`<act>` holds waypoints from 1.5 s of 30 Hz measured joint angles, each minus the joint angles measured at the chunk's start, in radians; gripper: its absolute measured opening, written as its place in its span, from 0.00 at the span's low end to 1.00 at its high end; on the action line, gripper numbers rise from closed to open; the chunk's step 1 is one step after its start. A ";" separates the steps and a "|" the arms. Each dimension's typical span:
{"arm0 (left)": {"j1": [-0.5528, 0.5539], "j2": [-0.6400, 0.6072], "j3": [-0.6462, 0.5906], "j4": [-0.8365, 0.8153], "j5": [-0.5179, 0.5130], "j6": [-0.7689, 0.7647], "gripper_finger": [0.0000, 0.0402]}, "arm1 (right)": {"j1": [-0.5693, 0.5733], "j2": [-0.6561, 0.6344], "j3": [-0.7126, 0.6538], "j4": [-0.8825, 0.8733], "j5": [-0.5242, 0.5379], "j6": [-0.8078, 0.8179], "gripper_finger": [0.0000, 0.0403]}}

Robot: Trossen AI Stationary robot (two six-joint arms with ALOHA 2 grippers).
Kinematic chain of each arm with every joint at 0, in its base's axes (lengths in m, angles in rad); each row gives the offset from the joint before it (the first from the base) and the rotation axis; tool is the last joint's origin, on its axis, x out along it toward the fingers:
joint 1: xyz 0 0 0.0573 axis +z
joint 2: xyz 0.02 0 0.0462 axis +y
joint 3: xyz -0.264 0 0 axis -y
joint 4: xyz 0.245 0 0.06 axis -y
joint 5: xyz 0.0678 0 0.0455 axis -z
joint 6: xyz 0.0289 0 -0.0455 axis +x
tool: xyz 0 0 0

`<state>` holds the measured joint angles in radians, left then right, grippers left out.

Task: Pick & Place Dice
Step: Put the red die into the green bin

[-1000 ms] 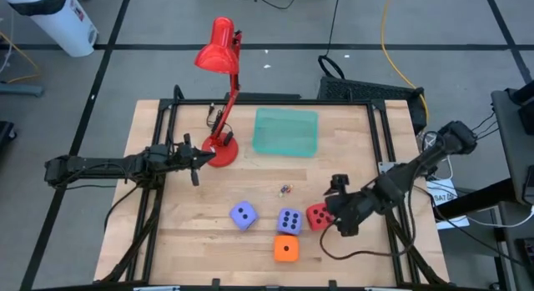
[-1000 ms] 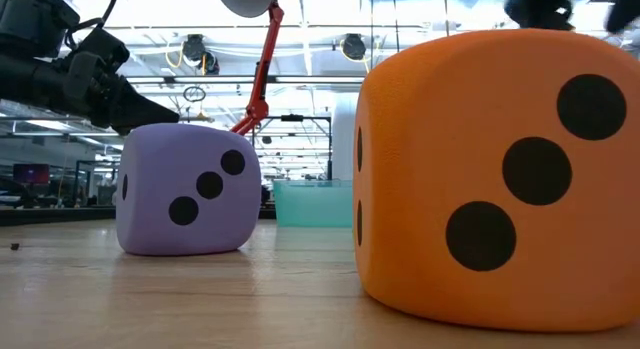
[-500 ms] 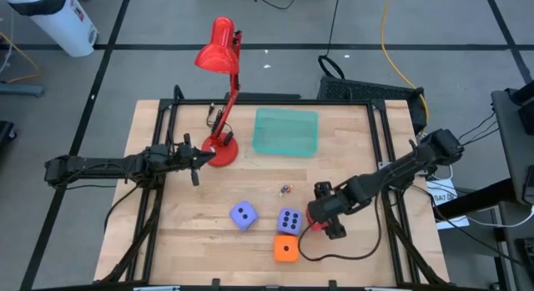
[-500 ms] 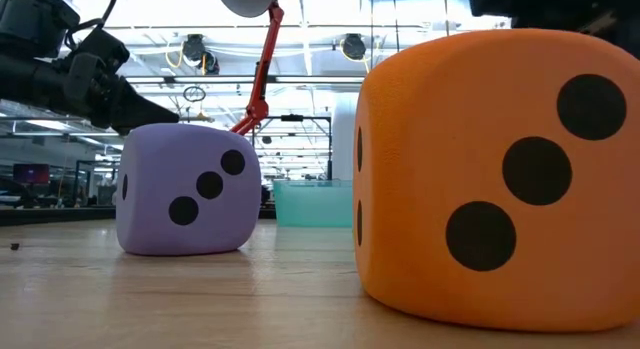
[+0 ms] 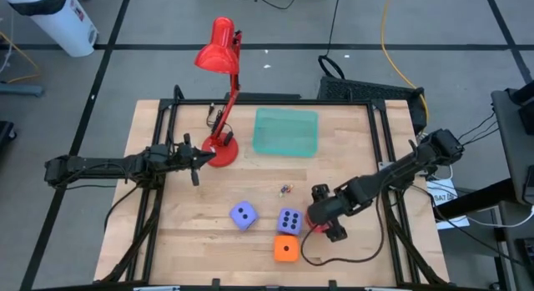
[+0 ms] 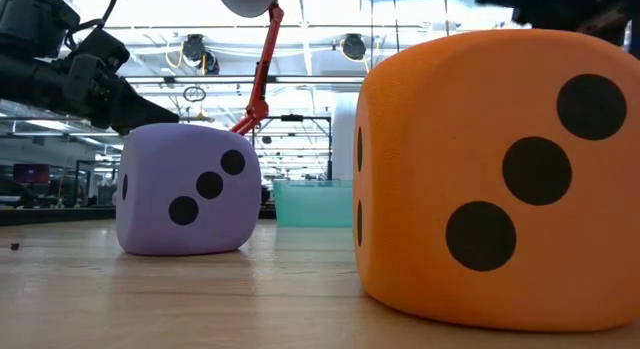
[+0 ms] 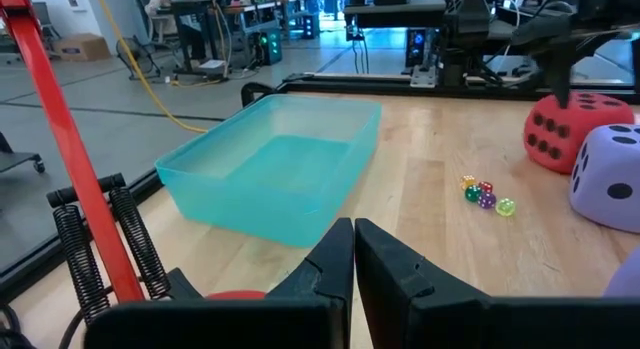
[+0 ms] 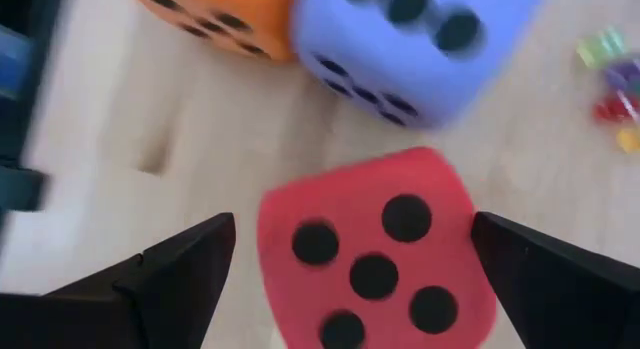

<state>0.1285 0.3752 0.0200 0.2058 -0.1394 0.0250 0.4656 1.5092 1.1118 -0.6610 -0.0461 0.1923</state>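
The red die point(image 8: 375, 254) sits on the wood, five pips up. My right gripper point(image 8: 350, 234) hangs above it, open, one finger on either side with gaps between. From above, the right gripper point(image 5: 323, 214) covers most of the red die point(image 5: 311, 218). One lavender die point(image 5: 289, 220) stands just left of it and another lavender die point(image 5: 243, 213) farther left. The orange die point(image 5: 286, 248) lies nearer the near edge. My left gripper point(image 5: 198, 162) waits shut beside the lamp base point(image 5: 222, 151).
A teal bin point(image 5: 286, 131) rests toward the far edge, and a red desk lamp point(image 5: 219, 49) leans over the far left corner. A few tiny coloured dice point(image 5: 286, 189) lie mid-table. Black frame rails point(image 5: 158, 199) run along the left and right sides.
My right gripper has moved toward the table's left, from beside the red die to over it, and now covers most of it. The dice have stayed where they were.
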 joint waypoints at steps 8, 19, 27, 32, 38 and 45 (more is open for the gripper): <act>0.000 0.000 0.000 0.000 0.000 -0.005 0.06 | 0.048 -0.034 0.051 -0.013 0.084 -0.081 0.98; 0.000 0.000 0.000 0.000 -0.001 -0.003 0.06 | -0.003 -0.010 0.054 -0.109 0.043 -0.172 0.98; 0.000 0.000 0.000 0.000 -0.001 -0.002 0.06 | -0.021 0.009 0.053 -0.130 -0.008 -0.178 0.98; 0.000 0.000 0.000 0.000 -0.001 -0.002 0.06 | -0.021 0.033 0.051 -0.132 -0.009 -0.179 0.98; 0.000 0.000 0.000 0.000 -0.001 -0.002 0.06 | -0.022 0.039 0.013 -0.082 -0.006 -0.173 0.98; 0.000 0.000 0.000 0.000 -0.001 -0.003 0.06 | -0.020 0.036 -0.063 0.025 -0.019 -0.152 0.98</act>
<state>0.1287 0.3752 0.0200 0.2054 -0.1406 0.0223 0.4454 1.5456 1.0486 -0.6358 -0.0647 0.0400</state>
